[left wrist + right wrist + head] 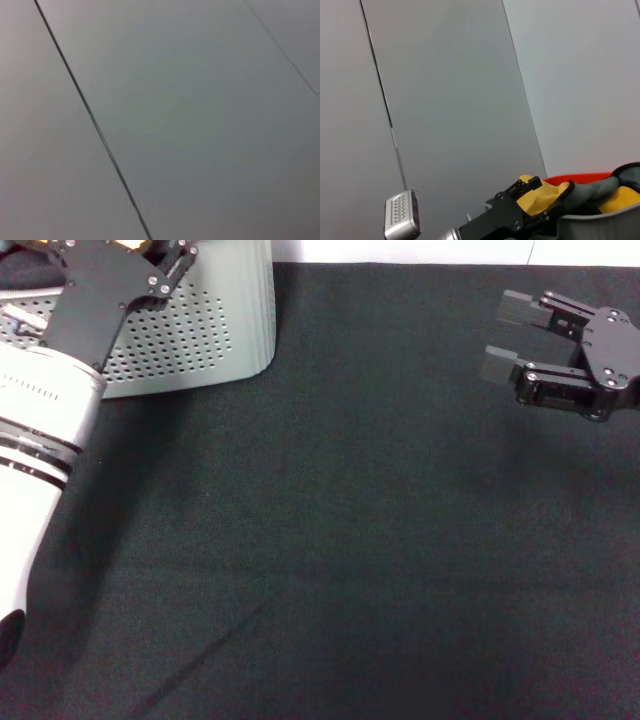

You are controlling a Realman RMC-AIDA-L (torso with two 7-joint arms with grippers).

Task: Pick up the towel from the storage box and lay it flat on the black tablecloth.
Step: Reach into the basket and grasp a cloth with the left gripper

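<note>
- Reaching over the large pale grey-green plastic storage box (215,325) with rounded corners and dotted, perforated sides, the left gripper (165,270) sits at the far left of the head view, its black body above the box's rim; the fingertips run out of sight at the edge, but they are released.
- Seen from the right wrist view, that same left gripper (540,200) points about level over the storage box's rim, beside crumpled yellow cloth (540,192) and a muted grey-green fold that looks like the fluffy towel (612,185); the fingers are open, but whether they grasp it cannot be told.
- An orange-red strip (575,177) shows behind the yellow cloth, just above the box's rim.
- Hovering well apart on the far right of the head view, the right gripper (510,335) hangs over the plain matte black tablecloth (330,540), its two flat black fingers (523,307) spread wide and released, holding nothing.
- The tablecloth lies slightly creased, with a faint diagonal fold towards the near left, and the storage box stands on its far left corner.
- The left wrist view shows only a pale grey wall panel (200,120) crossed by a thin dark seam.
</note>
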